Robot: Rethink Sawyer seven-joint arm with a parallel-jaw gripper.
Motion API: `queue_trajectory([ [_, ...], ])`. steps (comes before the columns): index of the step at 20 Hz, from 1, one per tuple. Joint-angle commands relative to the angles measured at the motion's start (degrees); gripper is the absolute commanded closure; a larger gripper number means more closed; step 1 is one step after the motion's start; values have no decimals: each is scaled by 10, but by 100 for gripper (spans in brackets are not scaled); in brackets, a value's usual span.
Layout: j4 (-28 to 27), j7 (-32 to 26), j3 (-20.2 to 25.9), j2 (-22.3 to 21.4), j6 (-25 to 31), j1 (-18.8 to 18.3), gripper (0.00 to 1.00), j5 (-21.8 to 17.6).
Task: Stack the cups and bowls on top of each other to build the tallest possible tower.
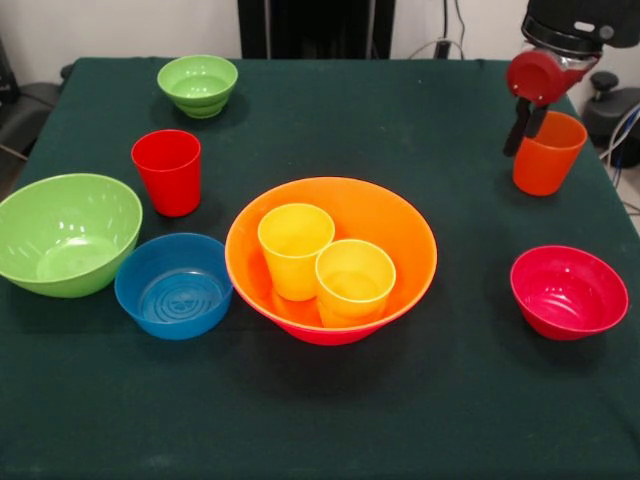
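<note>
No writing shows; gripper (527,125) straddles orange cup's (546,155) rim.

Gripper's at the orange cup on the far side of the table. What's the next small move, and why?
Probably close on the orange cup and lift it straight up. The gripper sits at the cup's rim, one dark finger showing outside the wall, but whether it has gripped is unclear. The cup stands alone, while both yellow cups already sit inside the orange bowl.
</note>
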Motion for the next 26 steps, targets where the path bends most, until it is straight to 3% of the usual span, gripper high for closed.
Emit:
queue_trajectory([
  [1, 60, -50, 90, -1, 3, -3, 0, -45],
  [10, 87, -59, 114, -3, -37, -5, 0, -53],
  [19, 29, 2, 108, 27, -9, 31, 0, -29],
  [26, 1, 17, 96, 40, 9, 42, 0, -20],
])
